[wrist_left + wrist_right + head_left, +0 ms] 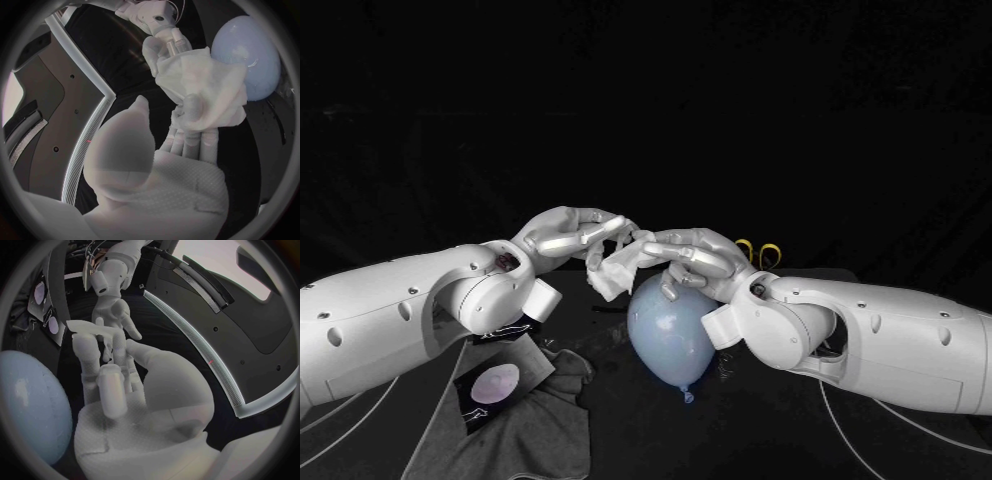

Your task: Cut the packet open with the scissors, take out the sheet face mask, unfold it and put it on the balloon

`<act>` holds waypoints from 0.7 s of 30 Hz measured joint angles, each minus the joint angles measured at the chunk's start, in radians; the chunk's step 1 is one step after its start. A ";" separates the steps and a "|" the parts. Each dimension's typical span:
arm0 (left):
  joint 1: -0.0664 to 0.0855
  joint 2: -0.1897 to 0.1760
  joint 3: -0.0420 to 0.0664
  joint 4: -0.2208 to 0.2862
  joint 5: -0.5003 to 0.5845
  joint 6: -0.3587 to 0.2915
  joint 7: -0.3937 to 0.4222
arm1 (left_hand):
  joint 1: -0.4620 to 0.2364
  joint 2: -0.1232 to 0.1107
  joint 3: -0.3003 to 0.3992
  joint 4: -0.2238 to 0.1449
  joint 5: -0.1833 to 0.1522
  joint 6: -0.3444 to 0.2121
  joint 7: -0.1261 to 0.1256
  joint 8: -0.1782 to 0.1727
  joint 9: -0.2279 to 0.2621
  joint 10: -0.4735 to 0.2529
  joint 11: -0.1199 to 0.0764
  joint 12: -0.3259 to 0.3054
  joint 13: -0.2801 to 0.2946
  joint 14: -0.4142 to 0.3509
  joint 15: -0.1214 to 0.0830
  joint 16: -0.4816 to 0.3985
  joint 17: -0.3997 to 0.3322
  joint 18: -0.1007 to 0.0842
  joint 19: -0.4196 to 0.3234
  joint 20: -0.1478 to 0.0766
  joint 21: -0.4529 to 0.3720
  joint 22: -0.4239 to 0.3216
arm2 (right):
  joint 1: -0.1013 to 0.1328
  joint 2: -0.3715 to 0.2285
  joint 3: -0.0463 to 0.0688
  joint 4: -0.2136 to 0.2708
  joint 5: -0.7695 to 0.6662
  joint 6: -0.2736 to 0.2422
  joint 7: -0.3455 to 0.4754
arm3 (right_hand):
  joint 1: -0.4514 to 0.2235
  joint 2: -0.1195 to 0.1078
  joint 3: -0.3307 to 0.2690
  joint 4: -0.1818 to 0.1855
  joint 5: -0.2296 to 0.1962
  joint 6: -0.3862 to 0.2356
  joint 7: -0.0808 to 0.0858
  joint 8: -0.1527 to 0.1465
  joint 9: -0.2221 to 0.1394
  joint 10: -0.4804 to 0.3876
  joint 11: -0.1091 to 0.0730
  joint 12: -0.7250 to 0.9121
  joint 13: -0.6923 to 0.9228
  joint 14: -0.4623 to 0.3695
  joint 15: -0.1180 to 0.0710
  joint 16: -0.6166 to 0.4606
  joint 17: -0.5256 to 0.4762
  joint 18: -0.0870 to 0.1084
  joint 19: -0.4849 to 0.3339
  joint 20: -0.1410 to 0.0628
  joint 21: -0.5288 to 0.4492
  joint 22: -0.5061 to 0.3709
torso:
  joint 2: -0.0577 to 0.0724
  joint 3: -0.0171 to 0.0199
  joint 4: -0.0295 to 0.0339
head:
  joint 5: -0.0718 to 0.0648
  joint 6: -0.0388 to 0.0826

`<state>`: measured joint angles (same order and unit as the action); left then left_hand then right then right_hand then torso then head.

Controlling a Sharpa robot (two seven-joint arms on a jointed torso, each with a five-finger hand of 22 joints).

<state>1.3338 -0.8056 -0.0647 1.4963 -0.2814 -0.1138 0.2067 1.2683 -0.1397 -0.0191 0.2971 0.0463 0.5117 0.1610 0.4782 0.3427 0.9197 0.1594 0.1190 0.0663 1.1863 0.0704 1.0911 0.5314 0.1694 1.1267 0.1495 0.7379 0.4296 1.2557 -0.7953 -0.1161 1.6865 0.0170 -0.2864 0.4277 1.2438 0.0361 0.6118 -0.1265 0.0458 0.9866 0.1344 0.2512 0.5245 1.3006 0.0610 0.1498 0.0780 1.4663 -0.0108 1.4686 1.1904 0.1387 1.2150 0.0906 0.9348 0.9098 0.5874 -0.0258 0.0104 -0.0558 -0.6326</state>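
Both hands meet just above the balloon (672,335), the left hand (567,232) off its upper left and the right hand (692,255) over its top. Each grasps an edge of the sheet mask (620,268) with its fingers, the left thumb clear of it.

Largest of the things on the black table (877,140) is a grey cloth (553,430), which lies left of the balloon and nearer the robot. The balloon is pale blue and lies directly under the right hand, with its knot towards the robot. The mask hangs between the two hands as a bunched white wad, not yet spread. Its lower edge comes close to the balloon's upper left, though whether it touches cannot be told. In the left wrist view it drapes over the left fingers (187,137) while the right hand pinches a corner. The packet (491,388) lies at the cloth's edge, well left of the balloon, and the yellow-handled scissors (759,250) lie just beyond the balloon's right side.

The step in hand looks to be the unfolding. To do it well, the hands should probably draw apart slowly, pinching opposite edges lightly so the thin sheet peels open rather than tears. They should hold it clear of the balloon until it is flat, since a nudge could roll the balloon away.
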 measured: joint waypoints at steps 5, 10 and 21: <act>-0.003 0.007 0.000 -0.020 -0.028 -0.028 -0.021 | -0.018 -0.061 -0.107 0.004 0.006 -0.018 -0.001 0.006 -0.007 -0.026 0.001 0.000 0.000 -0.049 0.007 -0.003 -0.018 0.000 -0.034 0.012 -0.020 -0.011 | 0.005 -0.002 0.001 0.003 -0.003 -0.003 0.000 | -0.002 -0.002 0.004 0.001 0.000 0.000 0.000 0.000 0.002 0.001 -0.001 0.000 0.000 0.000 0.000 0.000 0.004 0.000 0.000 0.000 0.004 0.000 | 0.000 0.0000 0.0001 | 0.003 -0.002; -0.006 0.015 -0.001 -0.033 -0.046 -0.049 -0.039 | -0.031 -0.082 -0.130 0.005 0.006 -0.035 -0.011 0.016 -0.018 -0.049 0.003 0.000 0.000 -0.264 0.023 -0.114 -0.072 -0.007 -0.051 0.020 -0.051 -0.034 | 0.006 -0.003 0.001 0.011 -0.008 -0.004 -0.001 | -0.003 -0.003 0.004 0.001 0.000 0.002 -0.003 0.003 0.002 0.001 -0.001 0.000 0.000 0.000 0.000 0.000 0.004 -0.001 0.000 0.000 0.004 0.002 | 0.000 0.0000 -0.0001 | 0.004 -0.003; -0.008 0.021 -0.001 -0.032 -0.063 -0.058 -0.061 | -0.056 -0.116 -0.156 0.006 0.006 -0.017 0.000 0.013 -0.046 -0.064 0.035 0.017 0.000 -0.446 0.067 -0.256 -0.153 0.010 -0.161 0.067 -0.249 -0.156 | 0.007 -0.006 0.001 0.013 -0.016 -0.011 -0.006 | -0.006 -0.006 0.007 -0.002 -0.002 0.005 0.000 0.004 0.001 0.003 -0.003 -0.004 0.000 0.000 0.000 -0.001 0.004 -0.002 0.000 0.000 0.004 0.002 | 0.000 0.0005 -0.0006 | 0.003 -0.004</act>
<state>1.3262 -0.7844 -0.0662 1.4648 -0.3449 -0.1717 0.1457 1.2127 -0.2560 -0.1753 0.3035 0.0526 0.4951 0.1608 0.4914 0.2964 0.8557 0.1945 0.1359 0.0665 0.7405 0.1379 0.8353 0.3783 0.1792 0.9657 0.2170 0.4887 0.2735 1.2630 -0.8009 -0.1152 1.6991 0.0011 -0.2975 0.4219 1.2377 0.0301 0.6187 -0.1284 0.0437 0.9916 0.1340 0.2553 0.5253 1.3038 0.0578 0.1459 0.0782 1.4661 -0.0105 1.4679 1.1940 0.1371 1.2152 0.0905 0.9389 0.9115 0.5878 -0.0253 0.0098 -0.0530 -0.6370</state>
